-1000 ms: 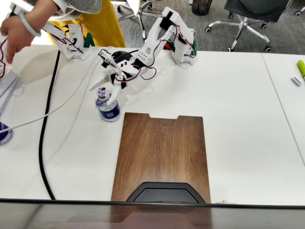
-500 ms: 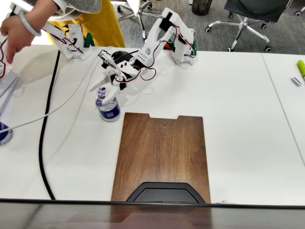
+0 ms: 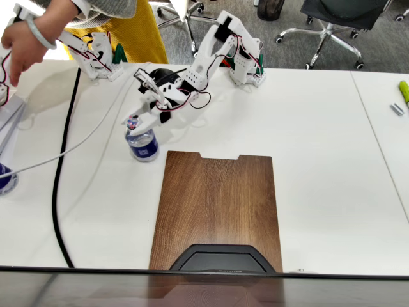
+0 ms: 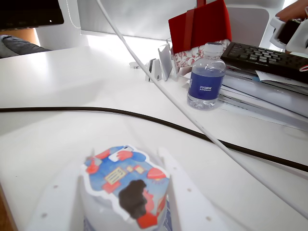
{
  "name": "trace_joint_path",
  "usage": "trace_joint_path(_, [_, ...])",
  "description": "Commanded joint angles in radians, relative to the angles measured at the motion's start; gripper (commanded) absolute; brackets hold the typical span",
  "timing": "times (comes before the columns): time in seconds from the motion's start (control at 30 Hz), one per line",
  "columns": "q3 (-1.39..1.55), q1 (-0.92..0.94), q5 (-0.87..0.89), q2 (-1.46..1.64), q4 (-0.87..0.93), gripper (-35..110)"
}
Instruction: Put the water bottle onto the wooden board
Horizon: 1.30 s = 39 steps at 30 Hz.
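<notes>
The water bottle (image 3: pixel 142 143), small and clear with a dark blue label, stands just beyond the far left corner of the wooden board (image 3: pixel 217 204) in the fixed view. My white gripper (image 3: pixel 138 123) reaches down from the arm over its top and is shut on it. In the wrist view the bottle's cap (image 4: pixel 126 185), marked red and blue, sits tight between my two white fingers (image 4: pixel 182 192), with the gripper (image 4: pixel 120 197) around it. Whether the bottle's base touches the table I cannot tell.
A black cable (image 3: pixel 59 173) and a white cable (image 3: pixel 83 135) run across the table left of the bottle. A second blue-labelled bottle (image 4: pixel 206 77), a red box (image 4: pixel 199 24) and a keyboard (image 4: pixel 269 55) lie further left. A person's hand (image 3: pixel 22 45) hovers at the far left.
The gripper and the bottle have shifted slightly left, away from the board's corner. The fingers have drawn in on the bottle's top.
</notes>
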Motion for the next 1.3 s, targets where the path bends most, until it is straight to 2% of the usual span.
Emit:
trace_joint_path(0.0, [-0.029, 0.006, -0.040, 0.034, -0.006, 0])
trace_joint_path(0.4, [-0.023, 0.003, -0.069, 0.043, 0.012, 0])
trace_joint_path(1.27, [-0.017, -0.067, 0.083, 0.299, 0.109, 0])
